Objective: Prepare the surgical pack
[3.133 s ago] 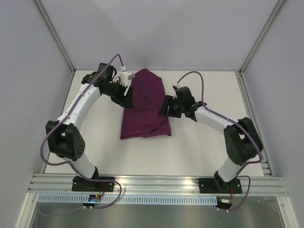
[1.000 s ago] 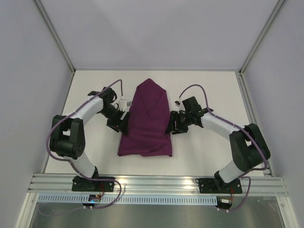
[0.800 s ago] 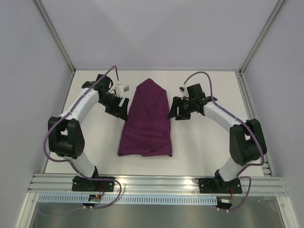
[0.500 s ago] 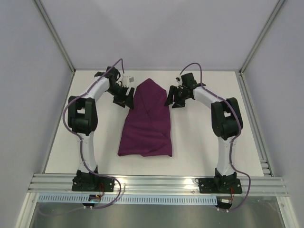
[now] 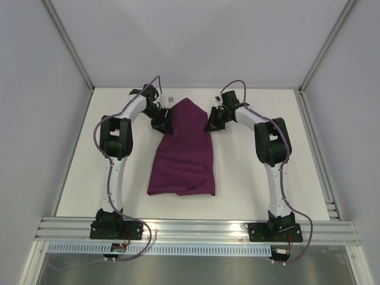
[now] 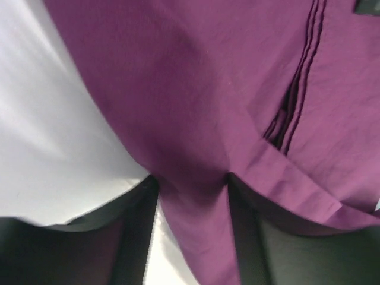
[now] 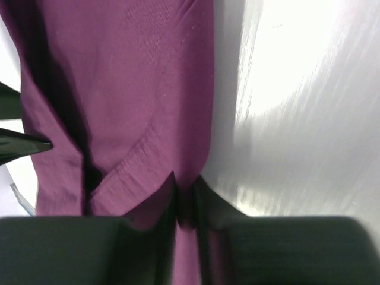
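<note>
Arms (image 5: 135, 107) moved farther out; jaws pinch cloth (image 5: 183, 155) far edges; table (image 5: 249, 172) beneath

Matt cloth (image 5: 184, 148) (stitched hems); glossy table (image 5: 249, 172)

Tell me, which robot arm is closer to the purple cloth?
Neither, it's a tie. The left end effector sits on the left edge of the purple cloth, the right end effector on its right edge, each with cloth between its fingers.
</note>
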`<action>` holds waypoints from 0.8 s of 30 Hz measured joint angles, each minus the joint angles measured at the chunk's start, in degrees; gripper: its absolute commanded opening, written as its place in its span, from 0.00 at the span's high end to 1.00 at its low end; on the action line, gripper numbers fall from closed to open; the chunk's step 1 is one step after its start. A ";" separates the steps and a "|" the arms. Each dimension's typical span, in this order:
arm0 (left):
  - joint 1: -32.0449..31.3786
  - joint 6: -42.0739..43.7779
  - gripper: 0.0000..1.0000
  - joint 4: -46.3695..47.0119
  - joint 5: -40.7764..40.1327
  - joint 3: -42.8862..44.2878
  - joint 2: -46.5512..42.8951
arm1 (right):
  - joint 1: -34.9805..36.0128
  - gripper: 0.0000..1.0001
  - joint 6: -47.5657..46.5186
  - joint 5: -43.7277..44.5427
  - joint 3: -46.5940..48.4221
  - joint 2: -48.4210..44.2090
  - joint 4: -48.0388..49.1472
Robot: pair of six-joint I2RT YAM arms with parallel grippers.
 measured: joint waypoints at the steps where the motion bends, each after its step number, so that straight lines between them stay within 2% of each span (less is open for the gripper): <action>1: -0.11 -0.31 0.49 -0.02 0.70 0.68 0.55 | 0.00 0.91 0.22 0.02 0.70 0.61 0.15; 2: -0.17 -0.44 0.56 0.24 1.22 0.98 0.96 | -0.02 0.97 0.33 -0.04 1.27 1.01 0.22; 3: -0.17 -0.79 0.57 0.44 1.79 1.16 1.20 | -0.02 0.99 0.42 -0.11 1.64 1.29 0.24; 4: -0.15 -0.87 0.58 0.90 2.21 1.03 1.27 | -0.04 0.99 0.55 -0.22 2.03 1.42 0.24; 6: -0.09 -1.05 0.70 2.97 3.52 -0.09 0.66 | -0.11 0.99 0.57 -0.37 2.60 1.46 0.28; 7: -0.02 -1.14 0.87 5.01 4.09 -2.05 -0.44 | -0.11 0.99 0.42 -0.55 2.95 1.44 0.39; 9: 0.13 -0.90 1.00 7.52 4.66 -5.86 -3.45 | -0.11 1.00 0.11 -0.74 3.06 1.16 0.48; 15: 0.42 1.64 1.00 10.34 6.47 -12.61 -15.32 | -0.13 0.99 -2.10 -2.93 0.13 -5.38 2.16; 24: 1.20 10.19 1.00 13.16 10.34 -29.09 -35.56 | 0.94 1.00 -6.25 -7.30 -18.80 -29.57 8.26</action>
